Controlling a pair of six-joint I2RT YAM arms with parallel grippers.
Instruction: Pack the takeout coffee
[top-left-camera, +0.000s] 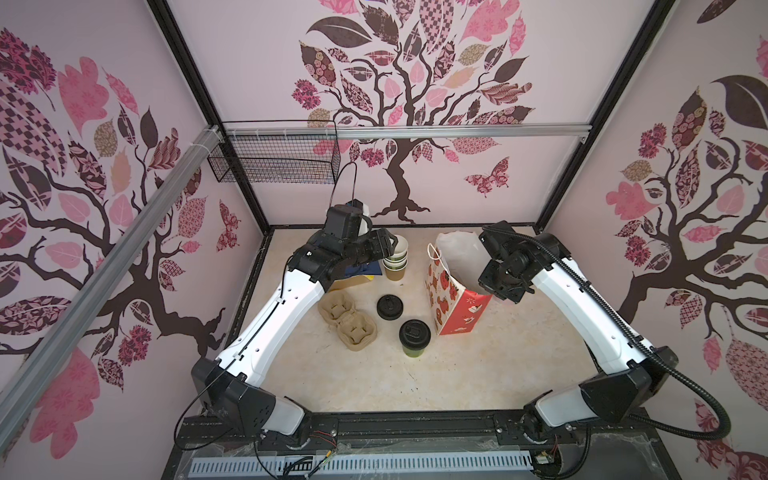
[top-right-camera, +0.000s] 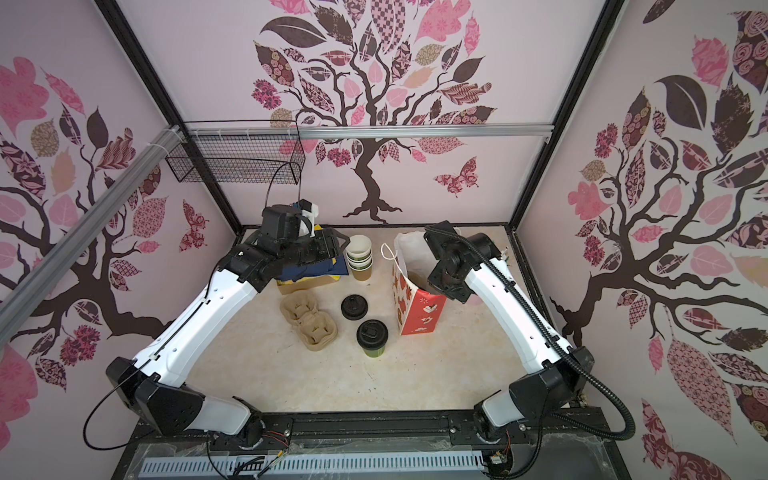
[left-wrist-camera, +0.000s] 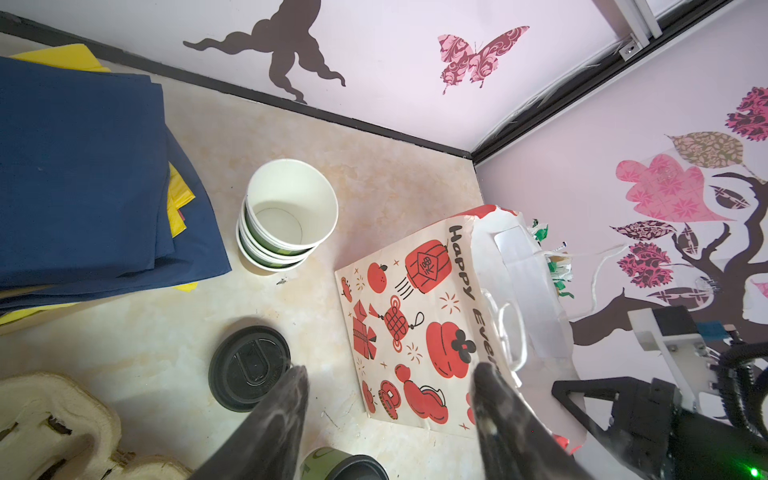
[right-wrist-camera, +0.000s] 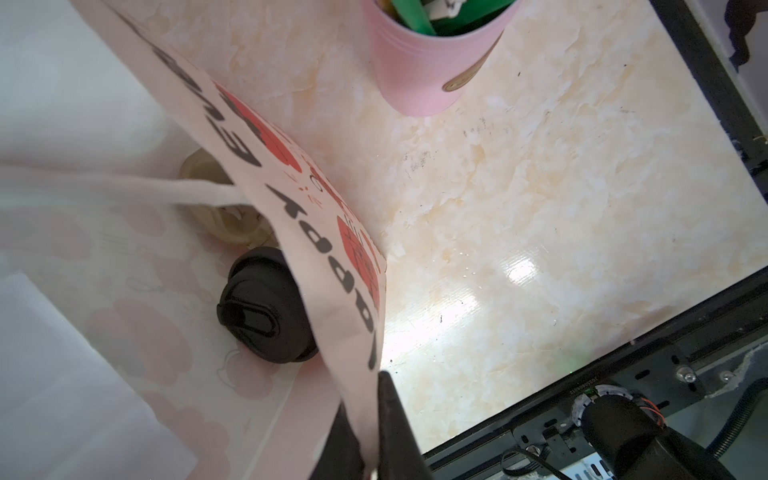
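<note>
Lidded green cup (top-left-camera: 414, 338) is standing on the table (top-left-camera: 457, 374), just beside the gift bag (top-left-camera: 451, 307), whose rim the right gripper (right-wrist-camera: 370, 411) is pinching. Behind, a loose lid (top-left-camera: 390, 307) is lying beside the pulp carrier (top-left-camera: 347, 322); farther back, the left gripper (left-wrist-camera: 390, 370) is hovering spread near stacked cups (top-left-camera: 397, 255).
</note>
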